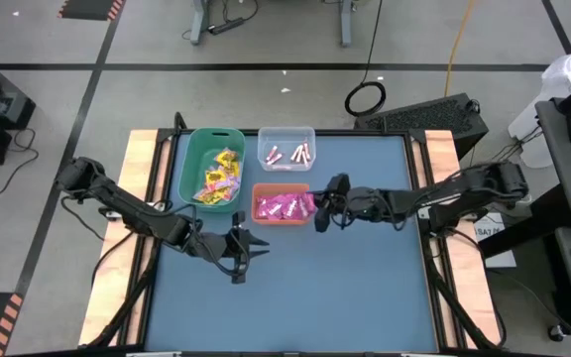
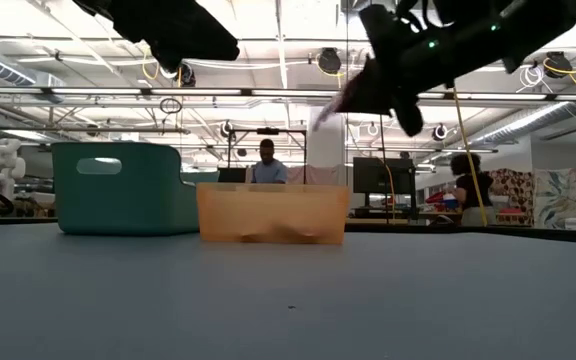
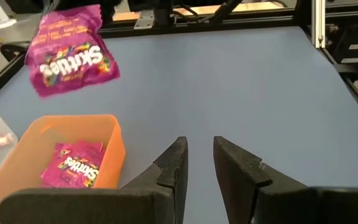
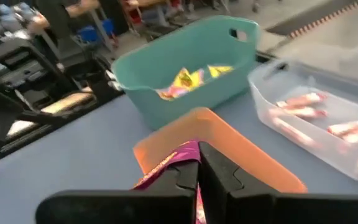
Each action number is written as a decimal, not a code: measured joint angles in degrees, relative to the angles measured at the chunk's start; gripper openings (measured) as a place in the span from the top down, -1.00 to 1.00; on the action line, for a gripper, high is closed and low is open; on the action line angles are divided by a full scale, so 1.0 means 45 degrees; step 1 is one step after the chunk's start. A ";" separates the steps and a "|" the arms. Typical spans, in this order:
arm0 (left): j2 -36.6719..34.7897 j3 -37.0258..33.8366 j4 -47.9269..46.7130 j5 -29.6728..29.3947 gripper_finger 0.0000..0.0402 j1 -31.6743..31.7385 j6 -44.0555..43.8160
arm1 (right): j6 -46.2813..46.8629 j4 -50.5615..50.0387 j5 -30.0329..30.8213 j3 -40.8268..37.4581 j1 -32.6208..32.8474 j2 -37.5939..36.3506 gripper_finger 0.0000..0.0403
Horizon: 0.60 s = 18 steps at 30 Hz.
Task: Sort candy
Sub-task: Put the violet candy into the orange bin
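Currently the right gripper (image 1: 317,214) is clamped on a magenta Skittles packet (image 3: 70,48) — crinkly glossy foil, square, hanging just above the 3 o'clock edge of the orange bin (image 1: 282,204). Right wrist view shows the pink foil pinched between the closed fingers (image 4: 222,177).

Left gripper (image 1: 238,260) hovers over bare blue table (image 1: 365,288) at about 7 o'clock from the orange bin, fingers (image 3: 173,165) slightly parted, nothing between them.

Bins:
- teal bin (image 1: 211,169) — opaque plastic, rounded corners, handle cutout, holds yellow packets (image 1: 218,178)
- clear tray (image 1: 286,148) — see-through thin walls, at 3 o'clock of the teal bin, holds pale pink sticks (image 1: 290,155)
- orange bin — translucent plastic, at 6 o'clock of the clear tray, holds magenta packets (image 1: 284,206)

View differences: only the left wrist view reads the Skittles print on the held packet. The low view shows the orange bin's translucency and the packet as a pink blur under the right arm; a person (image 2: 267,163) sits behind. Of the bins' contents, only the orange bin's show there, as a faint dark shape through its wall — the high view gives them.
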 joint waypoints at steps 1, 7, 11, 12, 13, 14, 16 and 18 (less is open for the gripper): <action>0.0000 0.0000 0.0026 -0.0035 0.58 0.0000 0.0000 | -0.0209 0.0603 -0.0072 0.0012 0.0000 0.0315 1.00; 0.0000 0.0000 0.0053 -0.0173 0.58 0.0024 -0.0005 | -0.1506 0.2435 -0.0343 0.0015 -0.0339 0.1972 1.00; 0.0000 0.0000 -0.0003 -0.0177 0.58 0.0024 -0.0001 | -0.1532 0.2501 -0.0290 0.0015 -0.0659 0.2530 1.00; 0.0000 0.0000 -0.0004 -0.0177 0.58 0.0024 0.0000 | -0.1527 0.2578 -0.0281 0.0015 -0.0705 0.2649 1.00; 0.0000 0.0000 -0.0005 -0.0177 0.58 0.0024 0.0000 | -0.1527 0.2709 -0.0286 0.0015 -0.0741 0.2758 1.00; 0.0000 0.0000 -0.0005 -0.0177 0.58 0.0024 0.0000 | -0.1542 0.2893 -0.0295 0.0015 -0.0748 0.2861 1.00; 0.0000 0.0000 -0.0005 -0.0178 0.58 0.0024 0.0000 | -0.1807 0.3355 -0.0337 0.0019 -0.0748 0.3103 1.00; 0.0000 0.0000 -0.0005 -0.0182 0.58 0.0024 0.0005 | -0.2277 0.3752 -0.0359 0.0019 -0.0748 0.3379 1.00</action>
